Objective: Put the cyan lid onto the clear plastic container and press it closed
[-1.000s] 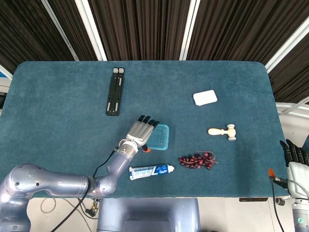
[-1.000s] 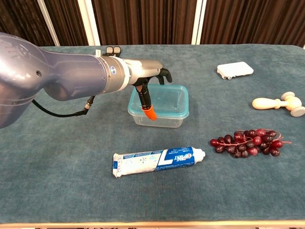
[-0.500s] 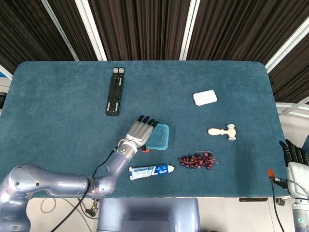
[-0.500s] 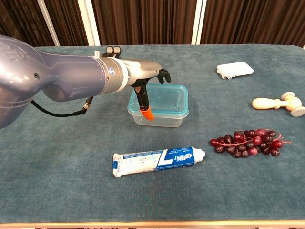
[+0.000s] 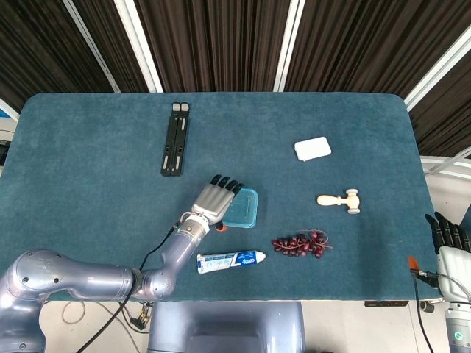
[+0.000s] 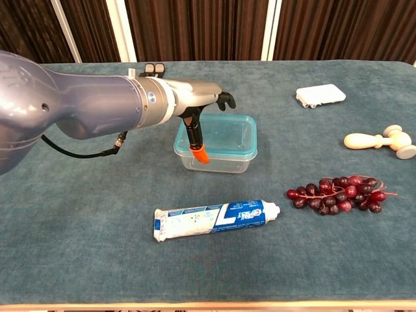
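A teal table (image 5: 88, 169) stands before dark curtains (image 5: 221, 44). Only the head view shows the right hand (image 5: 450, 246), off the table's right edge with fingers straight and slightly apart, holding nothing. It also shows a black bar (image 5: 175, 139) lying beyond the left hand's fingertips. The chest view alone shows the box's clear walls; nothing can be seen inside.

The left hand (image 6: 195, 107) lies flat over the left part of the lid (image 6: 224, 135), fingers (image 5: 227, 187) extended side by side; its orange-tipped thumb (image 6: 198, 144) hangs down in front of the box (image 6: 218, 161). Whether the fingers touch the lid I cannot tell. The lid sits on the box, under and right of the fingers. Toothpaste (image 6: 211, 220) lies nearer than the thumb. Right of the fingers lie grapes (image 6: 338, 193), a white toy car and a wooden mallet (image 6: 380, 140).
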